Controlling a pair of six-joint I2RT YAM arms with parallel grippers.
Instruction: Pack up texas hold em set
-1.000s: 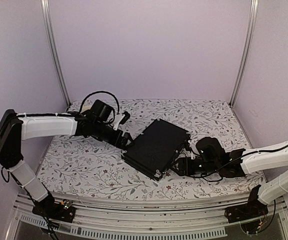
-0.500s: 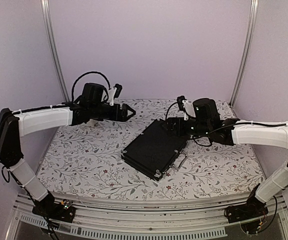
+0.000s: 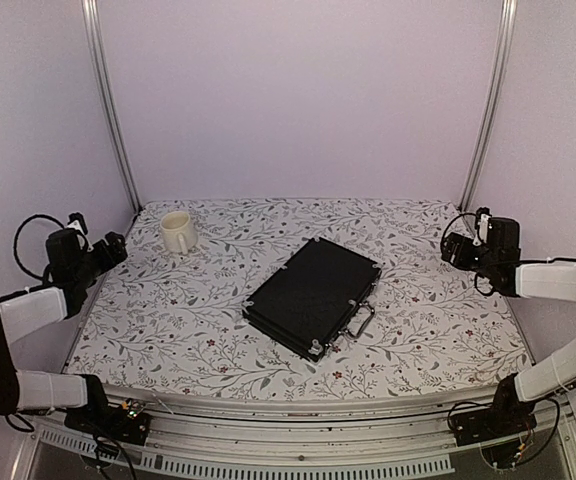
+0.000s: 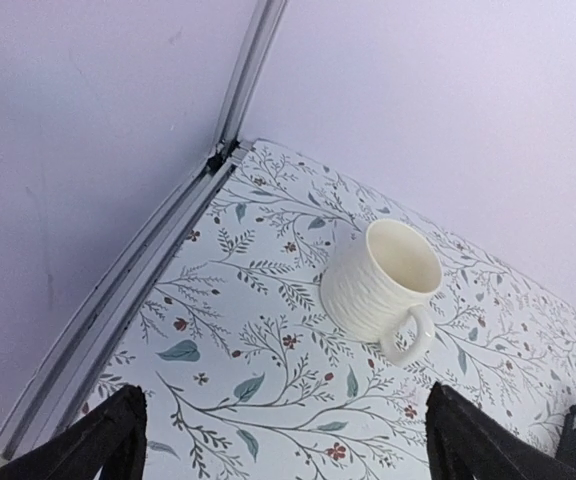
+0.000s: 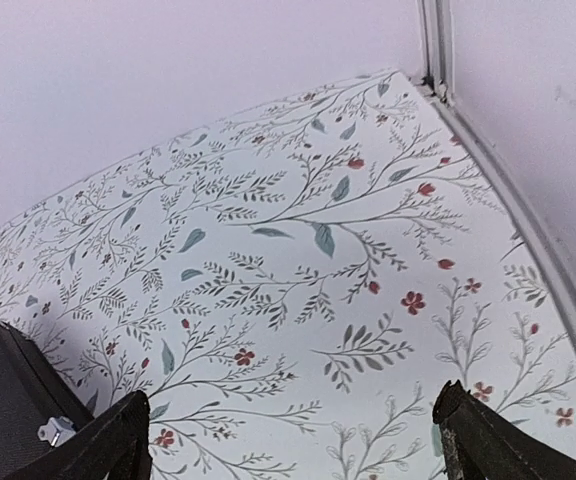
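Closed black briefcase (image 3: pixel 313 297) lies flat and askew at the centre of the floral table (image 3: pixel 198 330), its metal handle (image 3: pixel 360 320) facing near right. Each arm sits at its own side edge, forearm angled inward. Left gripper (image 4: pixel 288 450) and right gripper (image 5: pixel 293 450) have their jaws wide apart and hold nothing. Cream mug (image 3: pixel 177 232) stands upright, far left.

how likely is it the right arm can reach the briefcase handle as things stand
Probably yes. The handle sits on the briefcase edge facing the right arm, only bare tablecloth lies between them, and the jaws stand open. The mug is far off on the left.
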